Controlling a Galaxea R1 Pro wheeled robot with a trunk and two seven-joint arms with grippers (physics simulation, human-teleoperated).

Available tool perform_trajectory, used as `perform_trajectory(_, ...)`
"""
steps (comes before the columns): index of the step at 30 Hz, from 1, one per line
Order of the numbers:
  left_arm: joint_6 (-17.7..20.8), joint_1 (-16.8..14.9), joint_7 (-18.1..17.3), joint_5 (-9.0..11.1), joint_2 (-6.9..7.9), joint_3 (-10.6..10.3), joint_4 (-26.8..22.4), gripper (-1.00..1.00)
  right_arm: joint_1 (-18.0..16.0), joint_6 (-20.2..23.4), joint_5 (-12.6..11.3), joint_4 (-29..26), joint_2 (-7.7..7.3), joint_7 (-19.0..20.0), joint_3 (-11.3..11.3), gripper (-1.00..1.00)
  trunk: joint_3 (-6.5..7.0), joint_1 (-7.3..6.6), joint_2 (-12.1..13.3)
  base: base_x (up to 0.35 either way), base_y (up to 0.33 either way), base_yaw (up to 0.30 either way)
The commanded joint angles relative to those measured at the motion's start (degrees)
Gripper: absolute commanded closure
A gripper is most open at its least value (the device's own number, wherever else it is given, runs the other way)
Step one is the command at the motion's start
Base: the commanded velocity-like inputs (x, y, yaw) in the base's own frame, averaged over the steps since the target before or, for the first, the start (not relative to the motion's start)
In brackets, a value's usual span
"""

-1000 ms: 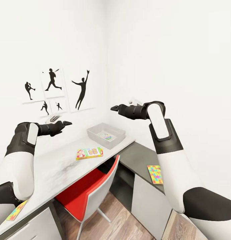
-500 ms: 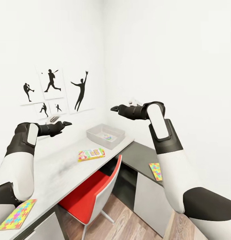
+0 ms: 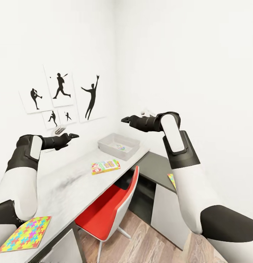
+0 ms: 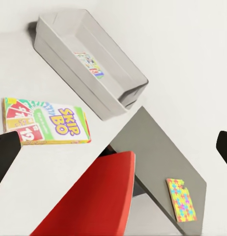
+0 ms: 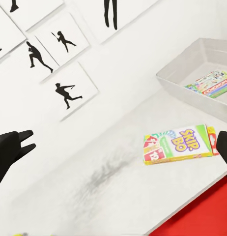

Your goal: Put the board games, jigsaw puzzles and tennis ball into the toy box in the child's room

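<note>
We stand before the table (image 3: 68, 179) with both arms raised and nothing carried. The left claw (image 3: 73, 136) hangs over the table's far side, the right claw (image 3: 125, 119) higher, above and just right of the toy box (image 3: 108, 146). In the wrist views each claw's dark fingertips sit at opposite edges of the frame, so both look spread wide and empty.

The box sits at the table's far corner and already holds one printed game box (image 4: 90, 65). A Skip-Bo game (image 3: 106, 166) lies flat on the light top, near the box. One puzzle (image 3: 26, 233) lies at the near left end, another (image 3: 171, 179) on the dark section, partly behind our right arm. We cannot spot the ball.

We judge this the approach to the next pick (the Skip-Bo game seems handiest). That calls for lowering a claw and gripping the box by its thin edge.
</note>
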Motion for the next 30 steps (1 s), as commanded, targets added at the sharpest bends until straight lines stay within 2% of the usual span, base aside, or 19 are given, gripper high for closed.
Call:
perform_trajectory(1, 0.3, 0.0, -0.2, 0.0, 0.01, 0.1, 0.0, -1.0, 0.0, 0.1, -0.6, 0.0, 0.03, -0.6, 0.0, -1.0, -0.12, 0.0, -0.1, -0.208, 0.217, -0.117)
perform_trajectory(8, 0.3, 0.0, -0.2, 0.0, 0.0, 0.1, 0.0, -1.0, 0.0, 0.1, -0.6, 0.8, 0.03, -0.6, -0.2, -1.0, -0.72, 0.0, -0.1, -0.098, 0.093, -0.124)
perform_trajectory(30, 0.2, 0.2, -0.2, 0.0, -0.14, -0.1, 0.0, -1.0, 0.0, 0.1, -0.6, 1.9, 0.03, -0.6, -1.3, -1.0, -2.19, 0.0, -0.1, -0.005, 0.005, -0.17)
